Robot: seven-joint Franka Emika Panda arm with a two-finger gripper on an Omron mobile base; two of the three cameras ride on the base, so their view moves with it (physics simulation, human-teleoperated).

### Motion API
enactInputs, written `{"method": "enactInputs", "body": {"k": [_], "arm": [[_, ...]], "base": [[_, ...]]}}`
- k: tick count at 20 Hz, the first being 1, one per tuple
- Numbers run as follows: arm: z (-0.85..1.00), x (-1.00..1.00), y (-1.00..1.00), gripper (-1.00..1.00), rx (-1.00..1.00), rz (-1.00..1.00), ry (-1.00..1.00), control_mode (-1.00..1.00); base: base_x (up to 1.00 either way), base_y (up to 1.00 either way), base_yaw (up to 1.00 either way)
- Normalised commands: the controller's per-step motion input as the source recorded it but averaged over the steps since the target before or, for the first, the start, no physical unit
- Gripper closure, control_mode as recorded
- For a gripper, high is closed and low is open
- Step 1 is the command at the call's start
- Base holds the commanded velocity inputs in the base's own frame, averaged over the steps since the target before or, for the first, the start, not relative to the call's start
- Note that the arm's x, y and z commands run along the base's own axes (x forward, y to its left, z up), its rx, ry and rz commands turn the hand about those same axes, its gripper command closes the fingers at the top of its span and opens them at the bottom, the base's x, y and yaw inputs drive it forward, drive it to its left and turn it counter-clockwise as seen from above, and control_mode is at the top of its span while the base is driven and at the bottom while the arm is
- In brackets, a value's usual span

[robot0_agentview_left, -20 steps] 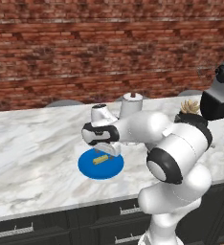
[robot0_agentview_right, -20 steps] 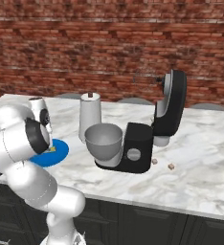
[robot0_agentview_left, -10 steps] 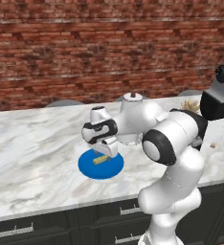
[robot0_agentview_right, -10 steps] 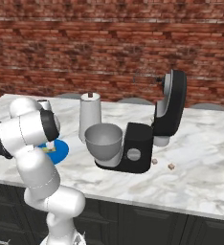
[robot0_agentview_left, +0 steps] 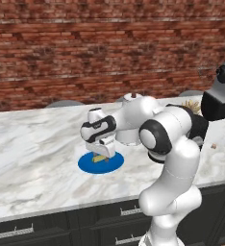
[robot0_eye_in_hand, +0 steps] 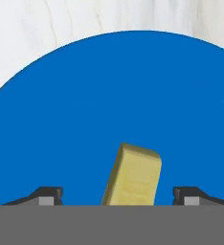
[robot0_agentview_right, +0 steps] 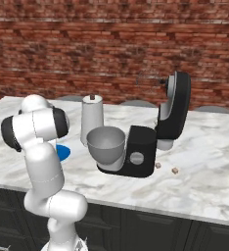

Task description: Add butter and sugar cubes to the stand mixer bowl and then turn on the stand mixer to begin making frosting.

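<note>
Hand view: I see the butter (robot0_eye_in_hand: 133,178) lying on the blue plate (robot0_eye_in_hand: 85,110), between the two finger tips (robot0_eye_in_hand: 47,195); a gap is visible on each side of it.
Left base view: I see the gripper (robot0_agentview_left: 103,150) lowered onto the blue plate (robot0_agentview_left: 88,165), with a sliver of the butter (robot0_agentview_left: 100,158) visible under it.
Right base view: I see the stand mixer (robot0_agentview_right: 150,137) with its head tilted back, the stand mixer bowl (robot0_agentview_right: 105,147) in front of it, and two small cubes (robot0_agentview_right: 166,168) on the counter (robot0_agentview_right: 204,171) just beside its base. The arm covers most of the blue plate (robot0_agentview_right: 62,153) here.
Gripper: jaws set wide, straddling the butter; I see no contact with it.
Blue plate: holds the butter, nothing else that I can see.
Stand mixer bowl: I cannot see its interior from this angle.
Tall white cylinder (robot0_agentview_right: 92,120): upright, just behind the bowl.
</note>
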Motion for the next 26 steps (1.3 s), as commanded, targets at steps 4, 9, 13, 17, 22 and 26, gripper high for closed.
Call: {"method": "enactInputs", "body": {"k": [4, 9, 13, 17, 22, 26], "arm": [[-0.29, -0.38, 0.01, -1.00, 0.00, 0.00, -0.01, -1.00], [-0.44, -0.59, 0.00, 1.00, 0.00, -0.04, -0.06, -1.00], [-0.59, -0.35, 0.04, 1.00, 0.01, -0.06, -0.10, -1.00], [-0.51, -0.11, 0.00, 1.00, 0.10, -0.02, 0.00, -1.00], [-0.38, -0.12, 0.00, 1.00, 0.06, 0.00, -0.02, -1.00], [-0.45, -0.32, 0.00, 1.00, 0.00, -0.02, -0.13, -1.00]], "base": [[0.00, 0.00, 0.00], [0.00, 0.00, 0.00], [0.00, 0.00, 0.00], [0.00, 0.00, 0.00], [0.00, 0.00, 0.00], [0.00, 0.00, 0.00]]}}
